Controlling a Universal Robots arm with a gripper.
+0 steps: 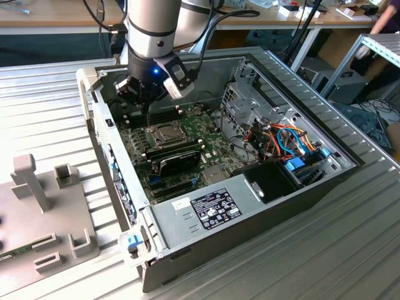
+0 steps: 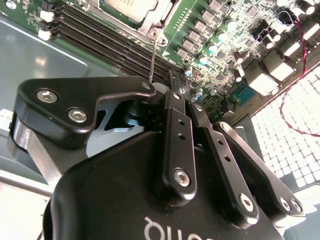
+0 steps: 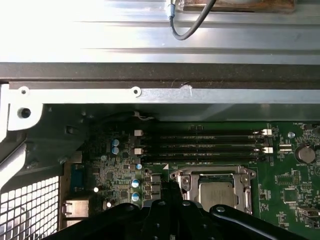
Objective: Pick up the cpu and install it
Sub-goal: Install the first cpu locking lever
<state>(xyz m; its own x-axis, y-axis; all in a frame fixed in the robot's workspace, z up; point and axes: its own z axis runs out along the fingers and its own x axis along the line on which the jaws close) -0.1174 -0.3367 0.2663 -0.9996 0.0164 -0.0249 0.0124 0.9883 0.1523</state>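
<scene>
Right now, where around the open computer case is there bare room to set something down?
The ribbed metal table is bare on the exterior view's left of the computer case, above the grey fixture, and again in front of the case. Inside is crowded: the gripper hangs near the cpu in its socket, with cables rightward.

The small, flat, square chip with a dull silvery metal top, the cpu (image 3: 216, 192), lies flat and level in the square socket on the green motherboard inside the open computer case. A shiny metal frame surrounds it on all sides, leaving its pale top bare. In the first wrist view it sits just beside the row of long dark memory slots. In the exterior view the cpu (image 1: 164, 132) appears as a small pale square near the middle of the board. In the second wrist view one part of the cpu (image 2: 131, 7) shows.
</scene>
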